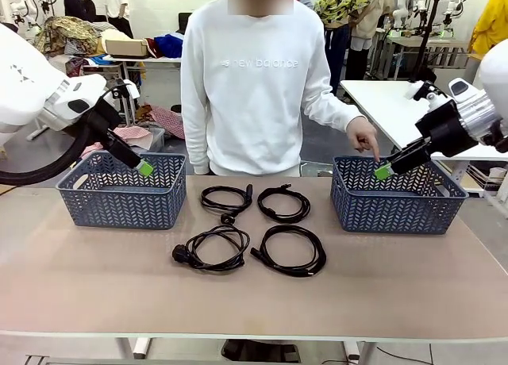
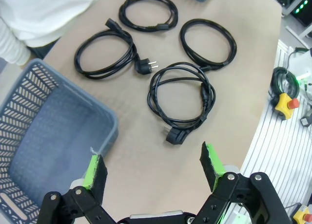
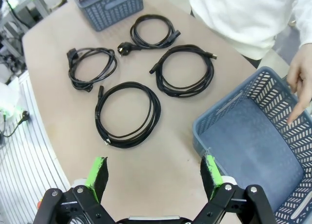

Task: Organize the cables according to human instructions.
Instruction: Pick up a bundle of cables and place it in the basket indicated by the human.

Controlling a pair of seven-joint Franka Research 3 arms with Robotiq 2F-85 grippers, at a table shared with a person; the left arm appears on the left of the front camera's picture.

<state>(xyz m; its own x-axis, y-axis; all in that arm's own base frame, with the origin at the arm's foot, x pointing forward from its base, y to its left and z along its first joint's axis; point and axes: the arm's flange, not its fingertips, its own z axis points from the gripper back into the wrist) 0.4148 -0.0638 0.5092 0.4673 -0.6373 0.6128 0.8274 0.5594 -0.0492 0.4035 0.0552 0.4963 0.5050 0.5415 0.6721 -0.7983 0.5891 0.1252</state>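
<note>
At the tabletop's (image 1: 95,286) middle: four coiled cables (image 1: 180,256), both grippers spread and empty.
Front view: the cables lie two by two between a left basket (image 1: 119,202) and a right basket (image 1: 397,210). The left gripper (image 1: 144,168) hangs at the left basket's near right corner, and the right gripper (image 1: 383,172) over the right basket, where a person's hand (image 1: 365,135) points down. Left wrist view: jaws wide above a basket corner and bare tabletop. Right wrist view: jaws wide above the right basket's corner.
</note>
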